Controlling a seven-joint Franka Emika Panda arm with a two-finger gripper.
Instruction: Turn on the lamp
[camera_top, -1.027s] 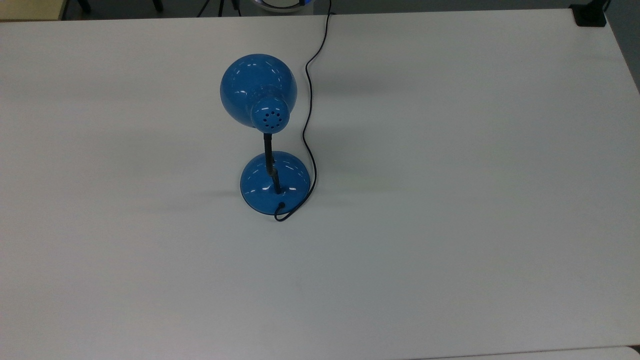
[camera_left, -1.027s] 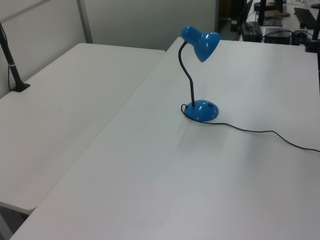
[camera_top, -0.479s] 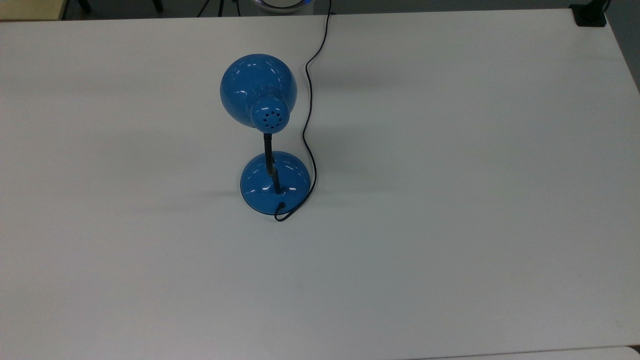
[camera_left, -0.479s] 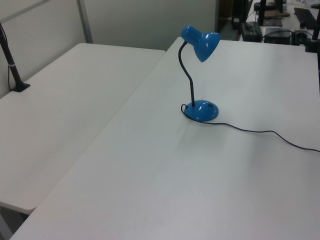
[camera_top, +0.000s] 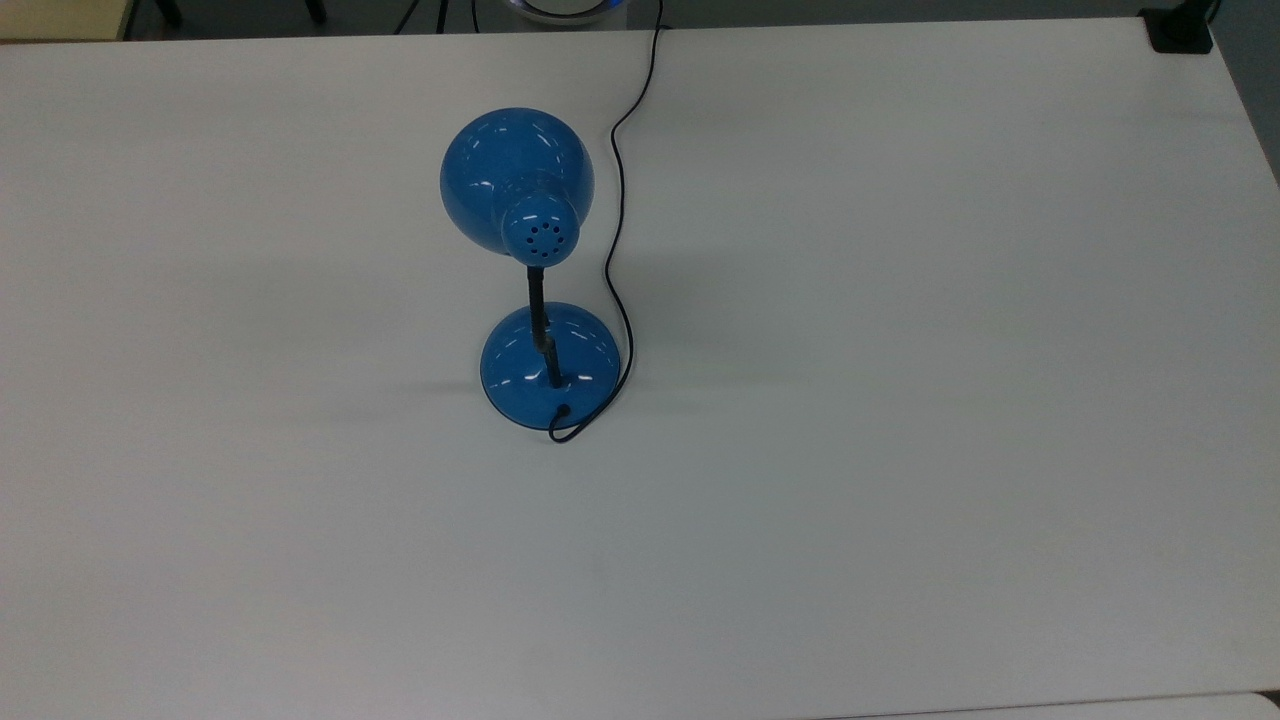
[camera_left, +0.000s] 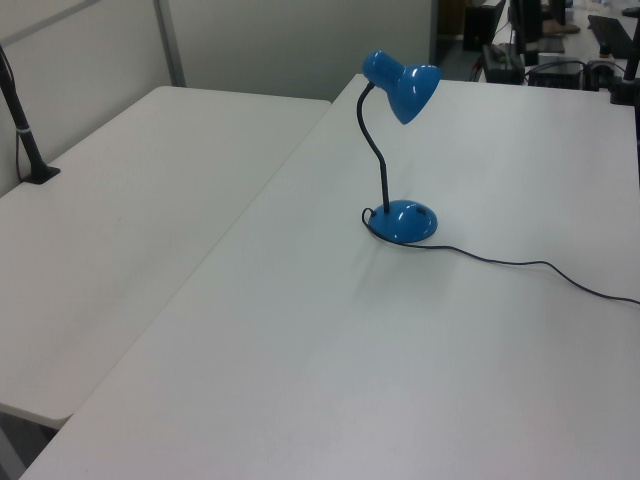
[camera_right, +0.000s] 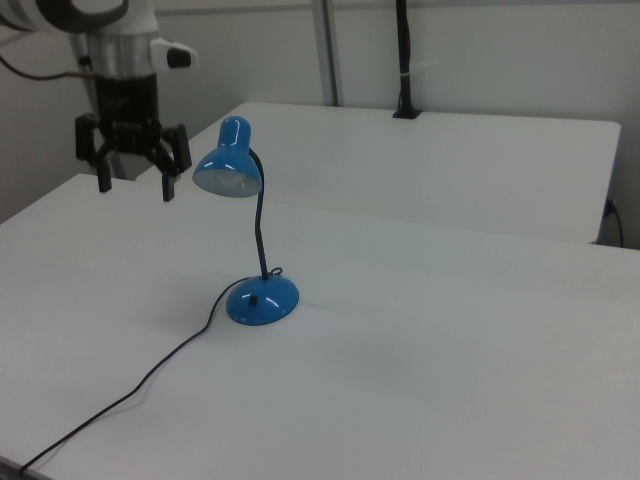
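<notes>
Top view: lamp (camera_top: 530, 262) is standing a bit toward the top view's left of the white surface (camera_top: 900, 400). Dome shade (camera_top: 517, 178) is pointing toward the far edge, vented cap (camera_top: 540, 236) facing up, black neck (camera_top: 541, 325) running down into the round base (camera_top: 550, 365). Thin black cord (camera_top: 618, 230) is leaving the near side of the base, looping round its right and trailing off the far edge.

Left view: lamp (camera_left: 398, 150) is sitting upright on the surface, shade tilting toward the left view's right. Cord (camera_left: 530, 268) is snaking off to the left view's right. A second white surface (camera_left: 120, 220) is butting up on the left view's left.

Right view: tool (camera_right: 132, 170) is hanging in the air with fingers spread wide open, holding nothing, on the right view's left of the shade (camera_right: 228, 168), near it but not touching. Bulb side isn't glowing.
</notes>
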